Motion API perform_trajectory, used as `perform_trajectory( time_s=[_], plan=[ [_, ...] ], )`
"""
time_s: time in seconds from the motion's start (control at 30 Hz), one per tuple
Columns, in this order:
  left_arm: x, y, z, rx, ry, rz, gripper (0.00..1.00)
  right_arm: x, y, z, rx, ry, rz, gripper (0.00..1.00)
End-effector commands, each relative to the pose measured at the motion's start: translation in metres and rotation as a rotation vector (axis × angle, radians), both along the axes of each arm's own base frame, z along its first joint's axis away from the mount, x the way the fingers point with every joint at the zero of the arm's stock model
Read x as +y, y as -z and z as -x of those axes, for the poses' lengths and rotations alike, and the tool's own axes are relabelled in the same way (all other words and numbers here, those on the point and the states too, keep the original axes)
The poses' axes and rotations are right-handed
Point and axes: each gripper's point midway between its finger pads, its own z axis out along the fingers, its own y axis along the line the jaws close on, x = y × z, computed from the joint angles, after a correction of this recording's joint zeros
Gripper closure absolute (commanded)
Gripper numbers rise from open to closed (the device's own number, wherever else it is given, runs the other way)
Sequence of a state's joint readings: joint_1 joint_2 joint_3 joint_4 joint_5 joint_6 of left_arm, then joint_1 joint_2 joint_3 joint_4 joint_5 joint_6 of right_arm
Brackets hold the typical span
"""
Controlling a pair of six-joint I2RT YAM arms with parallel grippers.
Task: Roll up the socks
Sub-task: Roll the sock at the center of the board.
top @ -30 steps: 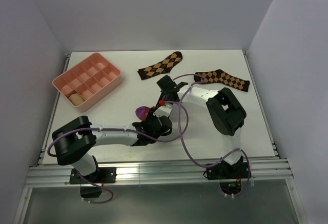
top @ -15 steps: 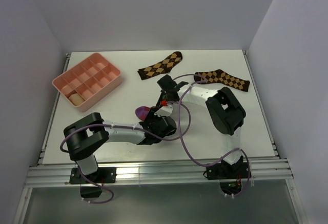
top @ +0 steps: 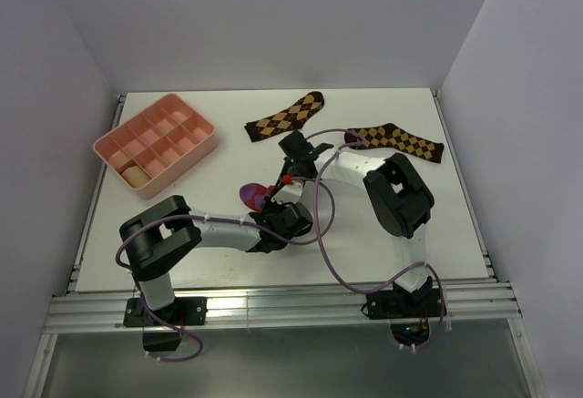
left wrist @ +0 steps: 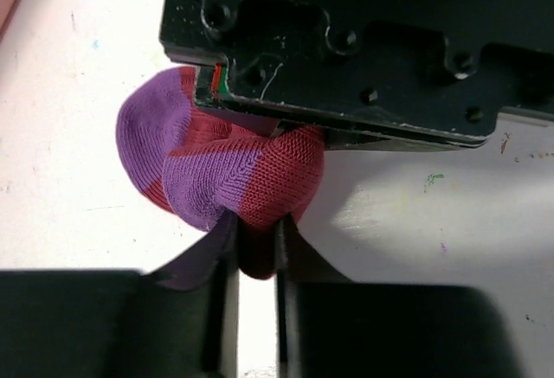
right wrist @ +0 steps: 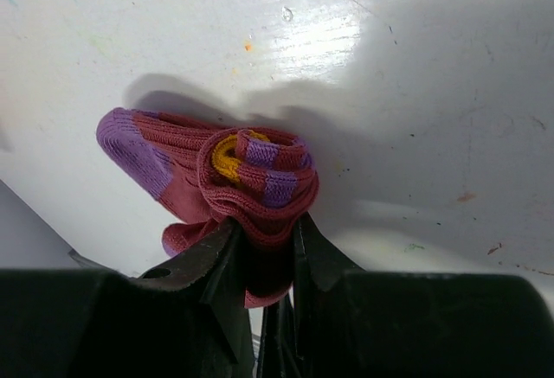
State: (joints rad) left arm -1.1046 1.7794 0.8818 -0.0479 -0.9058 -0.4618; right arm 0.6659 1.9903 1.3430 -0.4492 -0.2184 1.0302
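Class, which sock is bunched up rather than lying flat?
The crimson and purple sock, pinched by the left gripper and right gripper; both brown diamond socks lie flat.

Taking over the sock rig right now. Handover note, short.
Left gripper: shut on the crimson sock, mid-table.
Right gripper: shut on the same sock, at its rolled end.
Done: crimson sock bunched into a roll, purple toe sticking out. A tan bundle, probably the other sock, sits in the tray's near corner compartment.
Left: tighten the roll, release it. Two argyle socks lie flat at the back.
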Motion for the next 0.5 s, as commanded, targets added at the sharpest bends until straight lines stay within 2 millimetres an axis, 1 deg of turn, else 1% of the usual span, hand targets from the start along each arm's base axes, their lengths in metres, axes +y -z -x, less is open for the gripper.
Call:
perform_trajectory(
  time_s=[0.0, 0.07, 0.1, 0.13, 0.17, 0.2, 0.23, 0.27, 0.33, 0.37, 0.4, 0.47],
  plan=[
    [0.011, 0.031, 0.005, 0.141, -0.007, 0.019, 0.89, -0.006, 0.017, 0.032, 0.113, -0.082, 0.055, 1.0],
    [0.012, 0.03, 0.004, 0.163, -0.015, 0.05, 0.91, -0.003, 0.012, 0.029, 0.093, -0.086, 0.035, 0.96],
    [0.009, 0.031, 0.008, 0.196, 0.007, 0.084, 0.92, -0.001, 0.009, 0.028, 0.086, -0.088, 0.025, 0.91],
    [0.009, 0.03, 0.008, 0.208, 0.007, 0.102, 0.92, -0.001, 0.008, 0.027, 0.08, -0.087, 0.022, 0.89],
    [0.011, 0.024, 0.006, 0.212, 0.0, 0.136, 0.92, 0.001, 0.002, 0.024, 0.057, -0.093, 0.01, 0.87],
    [0.01, 0.024, 0.007, 0.229, 0.01, 0.153, 0.92, 0.002, -0.001, 0.022, 0.046, -0.093, 0.006, 0.86],
    [0.008, 0.023, 0.008, 0.249, 0.021, 0.174, 0.92, 0.002, -0.003, 0.019, 0.029, -0.092, 0.009, 0.87],
    [0.01, 0.017, 0.005, 0.24, 0.009, 0.197, 0.92, 0.002, -0.006, 0.017, 0.02, -0.092, 0.007, 0.91],
    [0.015, 0.01, 0.002, 0.22, -0.007, 0.192, 0.88, 0.002, -0.005, 0.015, 0.018, -0.087, 0.013, 1.0],
    [0.014, 0.004, 0.0, 0.206, -0.008, 0.195, 0.85, 0.001, -0.004, 0.015, 0.021, -0.083, 0.015, 1.0],
    [0.016, 0.001, -0.001, 0.197, -0.011, 0.188, 0.77, 0.002, -0.003, 0.015, 0.024, -0.082, 0.016, 1.0],
    [0.018, -0.009, -0.006, 0.168, -0.019, 0.184, 0.7, 0.002, 0.001, 0.017, 0.043, -0.082, 0.016, 1.0]
  ],
)
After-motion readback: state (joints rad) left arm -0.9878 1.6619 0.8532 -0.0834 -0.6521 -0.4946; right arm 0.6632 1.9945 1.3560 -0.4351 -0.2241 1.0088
